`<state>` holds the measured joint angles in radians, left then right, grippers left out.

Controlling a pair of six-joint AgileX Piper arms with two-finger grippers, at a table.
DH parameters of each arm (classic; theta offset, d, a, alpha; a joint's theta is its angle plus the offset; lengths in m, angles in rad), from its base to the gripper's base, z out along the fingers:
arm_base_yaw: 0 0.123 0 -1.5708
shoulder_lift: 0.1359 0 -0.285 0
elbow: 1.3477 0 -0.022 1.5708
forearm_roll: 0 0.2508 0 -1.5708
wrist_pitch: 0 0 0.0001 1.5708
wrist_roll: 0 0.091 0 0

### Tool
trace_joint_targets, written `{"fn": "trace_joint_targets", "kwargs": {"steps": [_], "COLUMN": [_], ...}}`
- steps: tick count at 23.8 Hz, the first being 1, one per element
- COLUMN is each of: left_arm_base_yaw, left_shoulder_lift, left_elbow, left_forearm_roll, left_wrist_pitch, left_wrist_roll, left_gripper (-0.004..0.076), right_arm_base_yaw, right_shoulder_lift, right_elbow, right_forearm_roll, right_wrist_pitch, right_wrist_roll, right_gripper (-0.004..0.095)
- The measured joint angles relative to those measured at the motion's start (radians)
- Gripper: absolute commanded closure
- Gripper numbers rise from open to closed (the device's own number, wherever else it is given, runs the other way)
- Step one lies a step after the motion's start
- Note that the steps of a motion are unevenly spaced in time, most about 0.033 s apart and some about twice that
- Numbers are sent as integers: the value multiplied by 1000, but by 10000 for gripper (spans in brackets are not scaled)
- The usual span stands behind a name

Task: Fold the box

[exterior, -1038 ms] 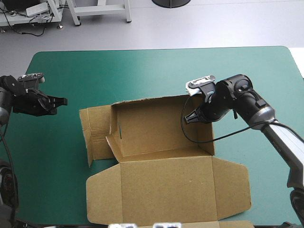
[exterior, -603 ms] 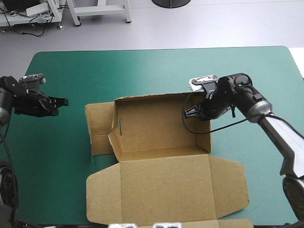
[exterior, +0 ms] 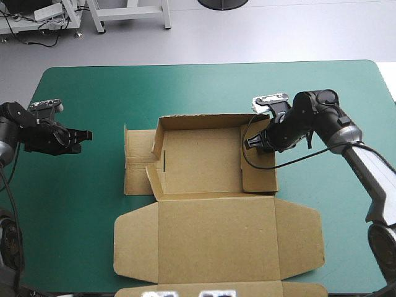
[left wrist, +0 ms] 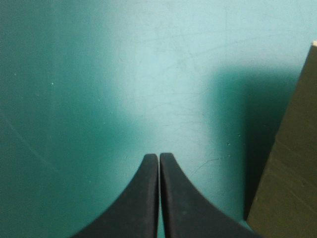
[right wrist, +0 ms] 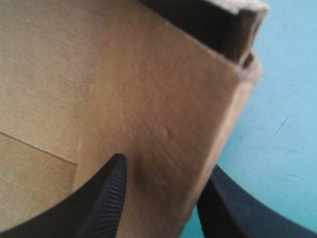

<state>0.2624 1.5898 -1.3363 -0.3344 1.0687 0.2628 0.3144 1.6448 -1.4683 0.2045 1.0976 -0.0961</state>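
The brown box (exterior: 201, 158) lies at the table's middle as an open tray, its walls partly raised and its lid (exterior: 216, 238) flat toward the near edge. My right gripper (exterior: 252, 143) is opening around the tray's right wall near the far corner. In the right wrist view the gripper (right wrist: 166, 166) has one black finger inside that wall (right wrist: 148, 99) and one outside. My left gripper (exterior: 86, 134) hovers over the teal-green cover, left of the box's flat left flap (exterior: 137, 162). It (left wrist: 159, 156) is shut with nothing in it, and a box edge (left wrist: 292, 163) shows ahead to one side.
The teal-green cover (exterior: 204, 86) is bare beyond the box and at its right. The lid's side flaps (exterior: 300, 238) spread wide, and its front strip (exterior: 204, 289) reaches the near edge.
My right gripper has dragged the right wall slightly farther away. The box has swung square to the table and shifted right. The left gripper has barely moved.
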Motion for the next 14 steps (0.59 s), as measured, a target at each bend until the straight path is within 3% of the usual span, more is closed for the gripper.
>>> {"fn": "trace_joint_targets", "kwargs": {"steps": [6, 14], "left_arm_base_yaw": [0, 0], "left_shoulder_lift": [0, 0], "left_elbow": [0, 0], "left_forearm_roll": [0, -1], "left_wrist_pitch": [1, -1], "left_wrist_roll": [11, 13], "left_gripper": [727, 727], "right_arm_base_yaw": [0, 56], "right_shoulder_lift": [-1, -109], "right_elbow": [-212, -181], "right_forearm_roll": [-11, -93], "right_wrist_pitch": [121, 144], "right_wrist_roll": [-9, 29], "right_gripper": [409, 409]}}
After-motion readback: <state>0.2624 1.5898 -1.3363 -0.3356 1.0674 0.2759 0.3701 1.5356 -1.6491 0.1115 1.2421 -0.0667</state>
